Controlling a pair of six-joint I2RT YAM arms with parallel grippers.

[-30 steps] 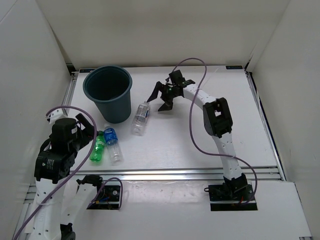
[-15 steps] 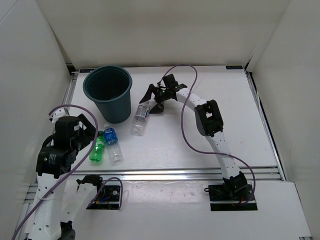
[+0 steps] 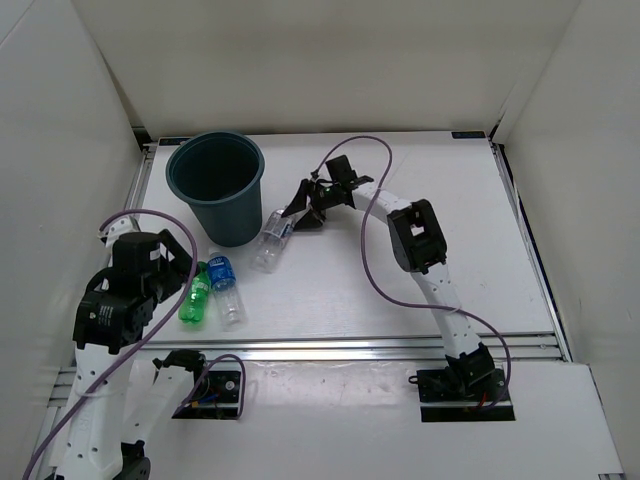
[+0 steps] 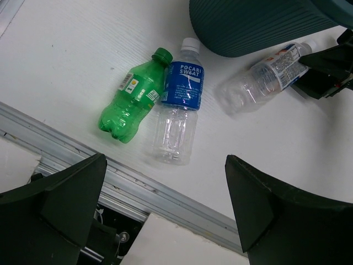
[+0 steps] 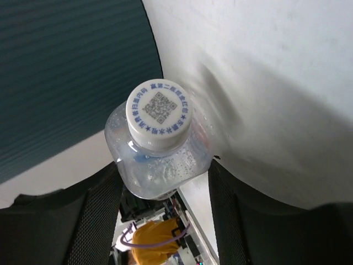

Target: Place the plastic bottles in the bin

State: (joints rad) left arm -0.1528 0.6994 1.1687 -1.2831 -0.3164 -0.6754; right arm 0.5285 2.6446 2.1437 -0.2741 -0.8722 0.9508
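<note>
Status: I see nothing in the bin (image 3: 215, 190) yet. Three bottles lie on the counter (image 3: 330, 290). Green bottle (image 4: 132, 102) and blue-label bottle (image 4: 179, 110) touch, left pincer (image 4: 165, 163) wide and empty above them. Clear bottle (image 3: 268, 243) lies just beside the bin, right pincer (image 3: 296, 217) clamped on its cap end.

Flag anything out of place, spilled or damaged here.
Nothing stands out. The bin stands upright. The green bottle, the blue-labelled bottle and the clear bottle lie on their sides near it, capped, with no spill or visible damage. The right end effector grips the clear bottle's cap end.
</note>
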